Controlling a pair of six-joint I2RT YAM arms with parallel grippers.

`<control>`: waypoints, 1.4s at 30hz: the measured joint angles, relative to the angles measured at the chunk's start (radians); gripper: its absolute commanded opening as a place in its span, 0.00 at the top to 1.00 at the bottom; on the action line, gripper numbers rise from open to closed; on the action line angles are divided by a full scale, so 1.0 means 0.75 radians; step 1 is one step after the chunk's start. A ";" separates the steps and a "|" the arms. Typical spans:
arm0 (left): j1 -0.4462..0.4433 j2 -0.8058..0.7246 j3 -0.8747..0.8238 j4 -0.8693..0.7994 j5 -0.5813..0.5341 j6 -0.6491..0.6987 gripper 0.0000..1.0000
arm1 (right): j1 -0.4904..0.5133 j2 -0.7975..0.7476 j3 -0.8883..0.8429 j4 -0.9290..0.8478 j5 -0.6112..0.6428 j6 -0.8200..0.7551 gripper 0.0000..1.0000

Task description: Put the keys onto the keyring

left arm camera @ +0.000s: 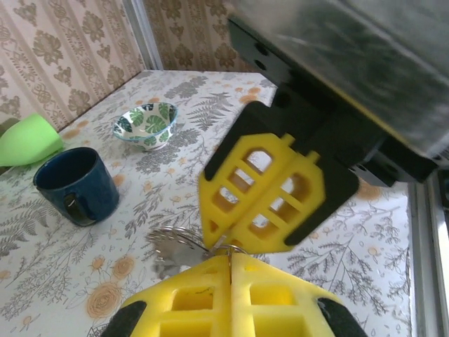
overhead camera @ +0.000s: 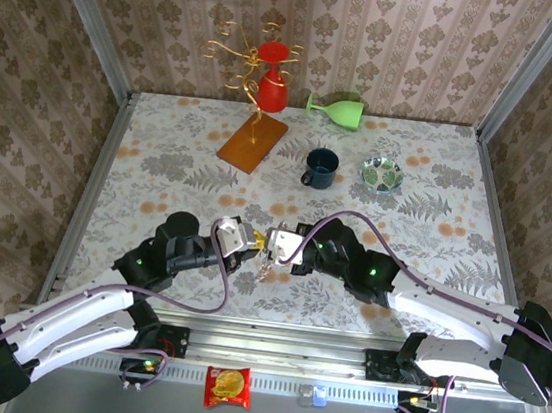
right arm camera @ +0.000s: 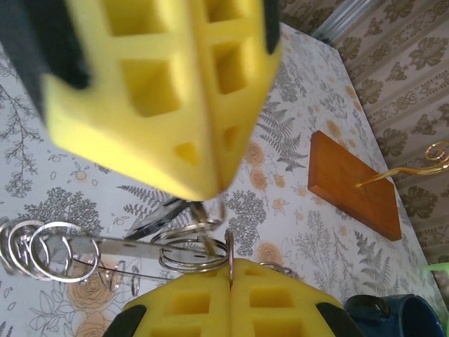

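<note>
The table (overhead camera: 162, 152) has a flowered cloth, with patterned walls around it. The two arms meet above its near middle, well apart from the mug (overhead camera: 320, 168) and the bowl (left arm camera: 146, 125).

The left fingers (left arm camera: 189, 302) and the right fingers (right arm camera: 273, 305) are both fully closed, tip to tip. Each pinches thin metal of one hanging bunch. I judge that the right pair holds the keyring (right arm camera: 193, 254) and the left pair a small loop of the keys (right arm camera: 105, 246).

The wire is thin and the pads are soft. A pull apart or a twist could let it slip, and the bunch would drop.

The top view shows the bunch as only a speck. The right wrist view shows each ring clearly. In the left wrist view only part of it shows.
</note>
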 measured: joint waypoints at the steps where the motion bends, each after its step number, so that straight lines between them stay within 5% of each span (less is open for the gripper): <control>1: 0.000 0.000 -0.006 0.012 -0.008 -0.014 1.00 | 0.006 0.000 -0.002 -0.001 0.000 0.002 1.00; 16: -0.001 0.036 -0.013 0.063 -0.062 -0.103 1.00 | 0.083 0.009 -0.013 0.010 0.009 0.018 1.00; 28: -0.001 -0.028 -0.081 0.096 -0.029 -0.103 1.00 | 0.027 0.020 -0.013 -0.060 0.224 0.023 1.00; 42: 0.075 -0.017 -0.140 0.256 0.123 -0.318 1.00 | 0.002 -0.043 -0.026 0.040 0.085 -0.015 1.00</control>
